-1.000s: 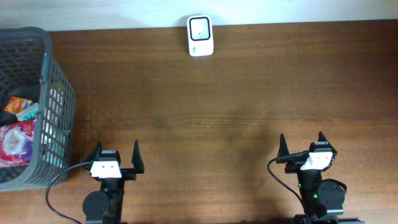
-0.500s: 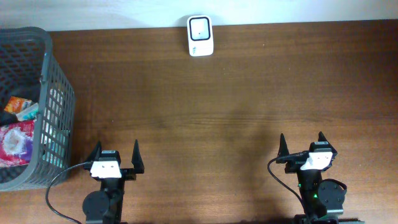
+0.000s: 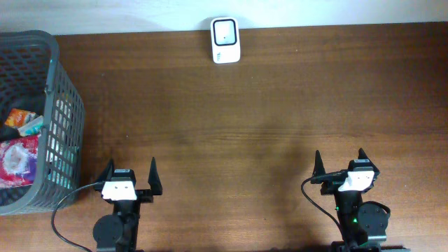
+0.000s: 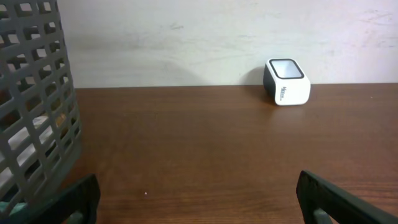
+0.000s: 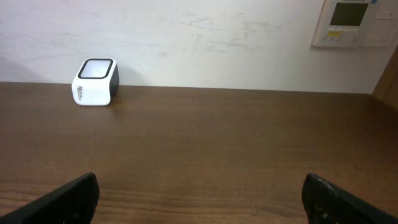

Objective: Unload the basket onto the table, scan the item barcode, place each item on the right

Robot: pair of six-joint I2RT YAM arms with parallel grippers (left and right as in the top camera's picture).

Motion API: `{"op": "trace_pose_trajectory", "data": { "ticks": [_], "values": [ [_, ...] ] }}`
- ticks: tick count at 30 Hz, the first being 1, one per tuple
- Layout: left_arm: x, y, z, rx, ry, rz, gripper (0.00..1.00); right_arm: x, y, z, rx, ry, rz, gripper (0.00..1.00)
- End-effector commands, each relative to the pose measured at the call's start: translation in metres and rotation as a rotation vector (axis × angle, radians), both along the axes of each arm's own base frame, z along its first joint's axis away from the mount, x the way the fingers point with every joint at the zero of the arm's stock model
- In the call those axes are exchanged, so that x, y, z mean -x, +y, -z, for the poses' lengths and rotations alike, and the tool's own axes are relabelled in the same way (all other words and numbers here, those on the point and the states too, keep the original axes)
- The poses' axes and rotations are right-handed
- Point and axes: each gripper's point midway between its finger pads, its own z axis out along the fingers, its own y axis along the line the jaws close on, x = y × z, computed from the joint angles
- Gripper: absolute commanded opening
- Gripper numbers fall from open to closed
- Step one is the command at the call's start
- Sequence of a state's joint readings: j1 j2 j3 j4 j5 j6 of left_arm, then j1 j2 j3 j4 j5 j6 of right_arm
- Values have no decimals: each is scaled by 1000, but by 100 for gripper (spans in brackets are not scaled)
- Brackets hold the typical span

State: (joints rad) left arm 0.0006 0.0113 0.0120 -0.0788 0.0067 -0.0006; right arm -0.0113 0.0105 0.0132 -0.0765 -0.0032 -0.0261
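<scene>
The left end effector (image 3: 131,166) and right end effector (image 3: 339,155) are waiting at the near edge of the brown wooden table (image 3: 245,119), fingers spread apart and gripping nothing. The white box-shaped barcode scanner (image 3: 225,40) is sitting mid far edge. Colourful packets (image 3: 17,150) are lying in the grey plastic lattice basket (image 3: 64,112) at the left edge.

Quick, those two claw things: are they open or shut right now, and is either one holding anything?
Left gripper: open, holding nothing.
Right gripper: open, holding nothing.
</scene>
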Motion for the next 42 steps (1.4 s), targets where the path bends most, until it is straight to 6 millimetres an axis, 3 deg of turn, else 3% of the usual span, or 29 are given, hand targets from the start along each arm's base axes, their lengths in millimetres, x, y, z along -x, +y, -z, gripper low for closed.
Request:
{"op": "trace_pose_trajectory", "data": {
  "ticks": [1, 4, 5, 8, 11, 14, 16, 18, 19, 20, 22, 24, 26, 27, 30, 32, 36, 39, 42],
  "values": [
    [0, 4, 3, 5, 8, -25, 99, 0, 1, 6, 1, 16, 1, 99],
    [0, 3, 3, 6, 8, -16, 99, 0, 1, 6, 1, 16, 1, 99],
    [0, -8, 1, 11, 2, 47, 99, 0, 1, 6, 1, 16, 1, 99],
    [6, -36, -57, -2, -235, 215, 99, 0, 1, 6, 1, 16, 1, 99],
    [34, -67, -116, -66, -502, 400, 99, 0, 1, 6, 1, 16, 0, 99],
    [56, -67, -163, -96, -643, 399, 99, 0, 1, 6, 1, 16, 1, 99],
    [68, -66, -201, -97, -653, 390, 99, 0, 1, 6, 1, 16, 1, 99],
    [65, -66, -218, -85, -596, 391, 99, 0, 1, 6, 1, 16, 1, 99],
    [52, -66, -219, -62, -481, 395, 99, 0, 1, 6, 1, 16, 1, 99],
    [43, -76, -218, -48, -379, 457, 99, 0, 1, 6, 1, 16, 1, 99],
    [59, -116, -229, -84, -375, 741, 99, 0, 1, 6, 1, 16, 1, 99],
    [60, -115, -246, -115, -456, 735, 99, 0, 1, 6, 1, 16, 0, 99],
    [47, -106, -261, -94, -443, 670, 99, 0, 1, 6, 1, 16, 1, 99],
    [29, -103, -268, -55, -335, 645, 99, 0, 1, 6, 1, 16, 1, 99],
    [-9, -117, -263, 47, 2, 754, 99, 0, 1, 6, 1, 16, 1, 99],
    [-25, -124, -258, 81, 69, 809, 99, 0, 1, 6, 1, 16, 1, 99],
    [-77, -102, -270, 101, 279, 635, 99, 0, 1, 6, 1, 16, 1, 99],
    [-105, -75, -251, 77, 521, 460, 99, 0, 1, 6, 1, 16, 1, 99],
    [-119, -68, -235, 75, 580, 420, 99, 0, 1, 6, 1, 16, 1, 99]
  ]
}}
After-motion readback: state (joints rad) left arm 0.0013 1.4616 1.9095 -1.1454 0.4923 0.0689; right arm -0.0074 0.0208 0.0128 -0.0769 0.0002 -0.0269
